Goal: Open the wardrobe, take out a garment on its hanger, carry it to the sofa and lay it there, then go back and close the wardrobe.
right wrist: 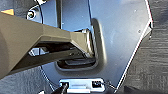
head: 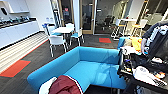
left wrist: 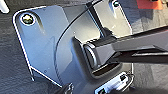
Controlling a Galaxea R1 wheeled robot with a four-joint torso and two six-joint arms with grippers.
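Note:
The bright blue L-shaped sofa (head: 92, 70) lies right ahead of me in the head view, its seat bare in the middle. The garment (head: 65, 86), maroon with a white sleeve and a striped edge, lies bunched against the sofa's near corner at the lower edge of the picture. Both wrist views look down on my own dark plate and jointed bar over grey carpet, with no part of the garment in them.
A person (head: 155, 37) leans over a dark control rig (head: 145, 72) at the right, close to the sofa's end. A white table (head: 62, 30) with white chairs (head: 57, 41) stands beyond the sofa. A white kitchen counter (head: 15, 30) runs along the left wall.

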